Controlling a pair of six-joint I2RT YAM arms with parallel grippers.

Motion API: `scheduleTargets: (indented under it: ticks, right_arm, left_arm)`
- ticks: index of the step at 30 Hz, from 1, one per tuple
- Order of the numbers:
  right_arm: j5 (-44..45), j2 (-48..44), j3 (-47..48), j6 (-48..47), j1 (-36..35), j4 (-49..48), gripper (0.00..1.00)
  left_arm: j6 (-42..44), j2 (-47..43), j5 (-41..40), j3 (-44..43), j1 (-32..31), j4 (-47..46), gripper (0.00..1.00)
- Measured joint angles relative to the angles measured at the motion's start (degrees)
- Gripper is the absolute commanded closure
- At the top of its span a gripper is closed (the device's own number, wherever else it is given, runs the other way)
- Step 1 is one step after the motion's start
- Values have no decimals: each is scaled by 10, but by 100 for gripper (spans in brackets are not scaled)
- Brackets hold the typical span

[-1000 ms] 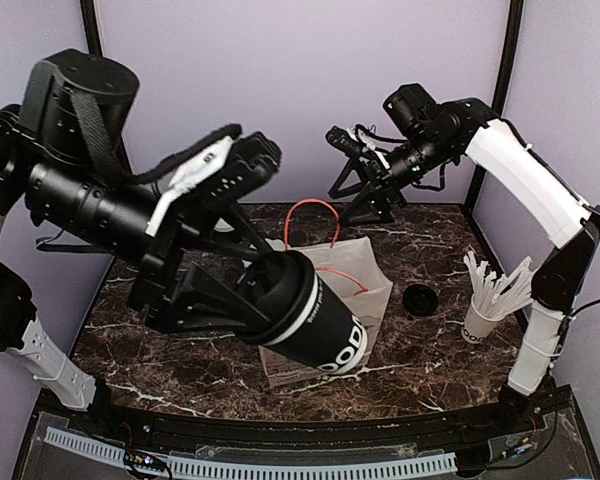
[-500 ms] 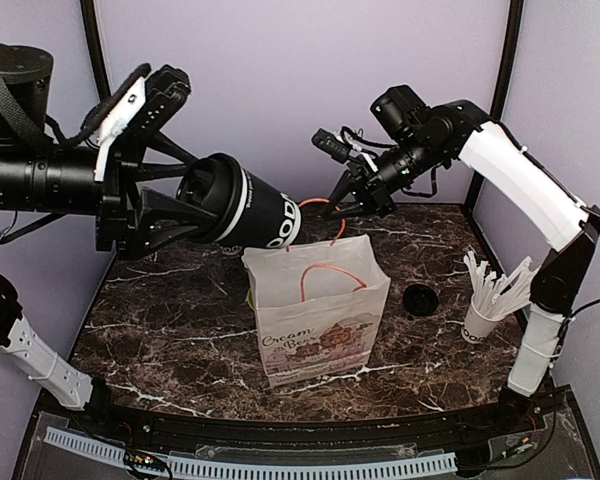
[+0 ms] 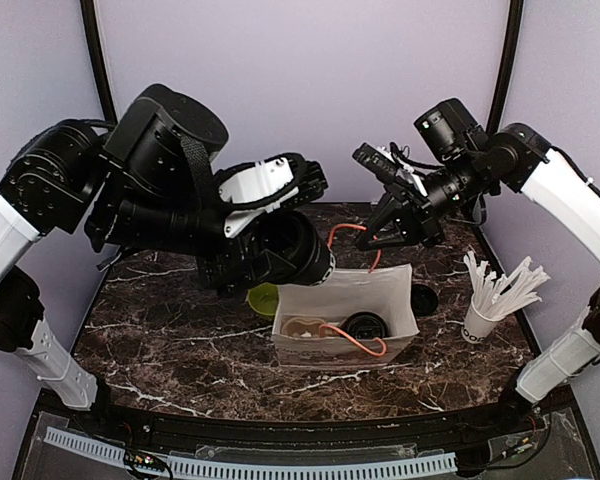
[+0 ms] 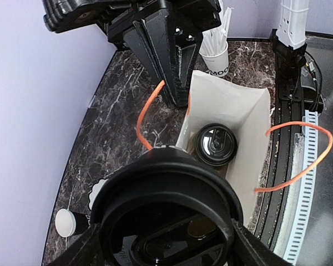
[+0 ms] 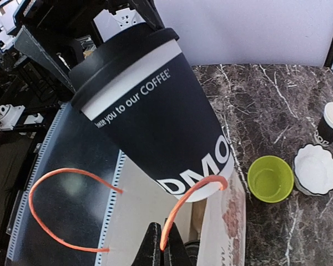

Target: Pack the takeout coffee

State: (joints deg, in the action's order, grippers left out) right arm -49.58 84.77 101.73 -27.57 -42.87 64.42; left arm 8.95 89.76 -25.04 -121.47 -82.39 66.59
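My left gripper (image 4: 166, 246) is shut on the takeout coffee (image 4: 166, 183), a black cup with a black lid and white lettering (image 5: 155, 105). It holds the cup tilted over the left rim of the white paper bag (image 3: 345, 300). The bag's mouth stands wide, and a second lidded black cup (image 4: 215, 144) sits inside it. My right gripper (image 5: 165, 246) is shut on the bag's far orange handle (image 5: 191, 199) and holds it up at the bag's back edge (image 3: 377, 240). The near handle (image 3: 365, 345) hangs loose.
A white cup of white sticks (image 3: 485, 318) stands at the right, with a loose black lid (image 3: 420, 297) beside the bag. Left of the bag are a green bowl (image 5: 271, 178), a white scalloped dish (image 5: 316, 169) and a lidless black cup (image 5: 332, 123).
The left arm swung the cup from high on the left down to the bag's rim. The right gripper closed on the orange handle and drew it toward the front and right, opening the bag's mouth.
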Motion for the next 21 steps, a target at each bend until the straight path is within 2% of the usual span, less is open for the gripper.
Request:
scheduleTargets:
  ticks: [6, 11, 16, 21]
  right_arm:
    - [-39, -11, -70, 23, -6, -28, 100]
    - [-60, -10, -67, 42, -11, -39, 100]
    - [-73, -9, -31, 52, -13, -47, 100]
    - [-89, -10, -40, 53, -26, -49, 100]
  left_arm:
    - [-25, 0, 30, 49, -1, 3, 45]
    - [-50, -22, 63, 101, -15, -1, 45]
    - [-54, -20, 87, 89, -42, -7, 46]
    - [-54, 19, 74, 71, -46, 3, 47]
